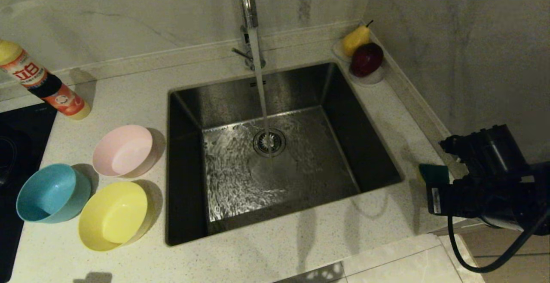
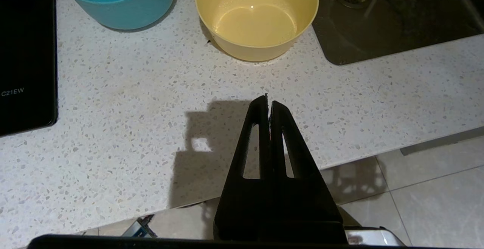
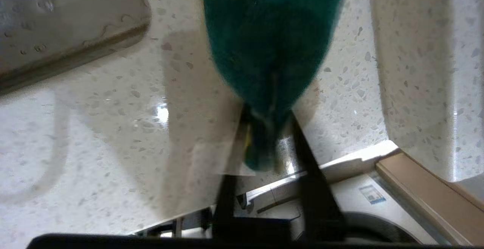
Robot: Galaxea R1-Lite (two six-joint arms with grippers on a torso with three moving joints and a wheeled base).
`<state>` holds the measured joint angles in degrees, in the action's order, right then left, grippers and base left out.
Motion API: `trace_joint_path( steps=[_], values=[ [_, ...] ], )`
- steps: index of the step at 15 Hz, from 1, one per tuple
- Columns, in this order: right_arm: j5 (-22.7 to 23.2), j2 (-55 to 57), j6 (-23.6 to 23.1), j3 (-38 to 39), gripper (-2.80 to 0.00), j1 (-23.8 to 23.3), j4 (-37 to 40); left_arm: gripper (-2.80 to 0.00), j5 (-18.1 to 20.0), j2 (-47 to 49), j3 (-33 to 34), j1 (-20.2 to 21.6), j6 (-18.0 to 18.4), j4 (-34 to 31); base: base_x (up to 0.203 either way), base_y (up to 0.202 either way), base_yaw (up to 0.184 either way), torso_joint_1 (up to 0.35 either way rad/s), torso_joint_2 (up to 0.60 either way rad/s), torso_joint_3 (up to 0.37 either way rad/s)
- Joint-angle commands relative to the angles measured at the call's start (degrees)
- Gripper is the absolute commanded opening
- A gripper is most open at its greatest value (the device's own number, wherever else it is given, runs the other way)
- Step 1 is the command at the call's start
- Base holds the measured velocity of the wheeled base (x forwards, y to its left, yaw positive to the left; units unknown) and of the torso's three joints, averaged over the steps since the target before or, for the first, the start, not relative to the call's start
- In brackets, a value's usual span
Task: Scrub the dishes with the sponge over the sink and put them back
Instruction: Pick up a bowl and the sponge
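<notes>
- Speckled table [image 1: 142,77] holds sink [image 1: 189,154], water running.
- Right tool [image 3: 264,128] pinches sponge [image 3: 268,45] at table's right edge.
- Left tool [image 2: 268,103] closed, empty, over front edge.

Bowls left of the sink [image 1: 300,85], sponge right

Three bowls [image 1: 114,214] are set on the counter [image 1: 266,261]; the sponge [image 1: 433,173] is held right of the sink.

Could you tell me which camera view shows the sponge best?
The right wrist view: the sponge is large at the top middle of the frame, its green side up, pinched between the right gripper. The head view shows only a small green corner at the arm's tip, right of the sink. The left wrist view does not show it.
</notes>
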<state>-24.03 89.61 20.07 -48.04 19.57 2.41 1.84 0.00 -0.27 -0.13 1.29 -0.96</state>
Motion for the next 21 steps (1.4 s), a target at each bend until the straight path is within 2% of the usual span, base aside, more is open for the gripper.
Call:
trace_joint_path(
  steps=[1,8,10,16,21],
  values=[
    [-0.1,1.1,0.1,0.1,-2.8,-0.4,-1.2,-2.8,0.0,0.1,0.0,0.0,0.0,0.0,0.0,0.0,0.0,0.0,0.0,0.0],
    [0.2,-2.8,-0.7,0.0,-2.8,-0.3,-2.0,-2.8,0.0,0.1,0.0,0.0,0.0,0.0,0.0,0.0,0.0,0.0,0.0,0.0],
    [2.0,-5.6,-0.8,-0.1,-2.8,0.3,-1.8,-2.8,0.0,0.1,0.0,0.0,0.0,0.0,0.0,0.0,0.0,0.0,0.0,0.0],
    [15.7,-14.4,-1.3,-1.1,-2.8,1.2,3.2,-2.8,0.0,0.1,0.0,0.0,0.0,0.0,0.0,0.0,0.0,0.0,0.0,0.0],
    [27.4,-21.5,-1.3,-2.6,-2.8,2.1,10.5,-2.8,0.0,0.1,0.0,0.0,0.0,0.0,0.0,0.0,0.0,0.0,0.0,0.0]
  ],
)
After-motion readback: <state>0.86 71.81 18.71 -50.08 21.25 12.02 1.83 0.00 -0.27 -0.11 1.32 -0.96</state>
